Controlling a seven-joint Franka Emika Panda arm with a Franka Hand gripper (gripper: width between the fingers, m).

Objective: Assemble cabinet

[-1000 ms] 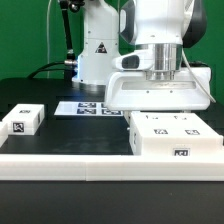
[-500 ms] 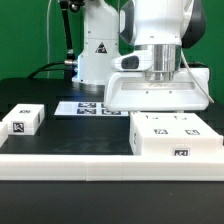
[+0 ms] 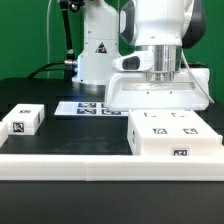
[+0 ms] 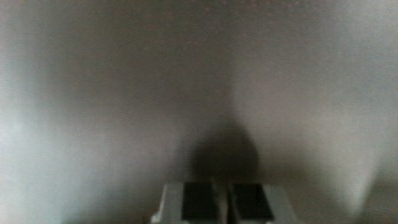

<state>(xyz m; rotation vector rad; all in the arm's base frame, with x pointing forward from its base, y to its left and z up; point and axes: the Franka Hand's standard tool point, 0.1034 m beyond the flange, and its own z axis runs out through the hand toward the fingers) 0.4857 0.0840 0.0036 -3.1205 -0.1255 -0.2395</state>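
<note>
The cabinet [image 3: 175, 135] is a large white box with marker tags on its top and front, at the exterior view's right. The arm's white hand [image 3: 160, 92] hangs right above and behind the cabinet, and its fingertips are hidden there. In the wrist view my gripper [image 4: 224, 200] shows two dark fingers [image 4: 192, 202] side by side with only a thin line between them, so it is shut. A blurred white surface [image 4: 160, 90] fills the rest of that view, very close to the fingers.
A small white tagged block [image 3: 22, 120] lies at the exterior view's left. The marker board [image 3: 85, 107] lies flat near the robot's base. A long white border rail [image 3: 90, 160] runs along the front of the table.
</note>
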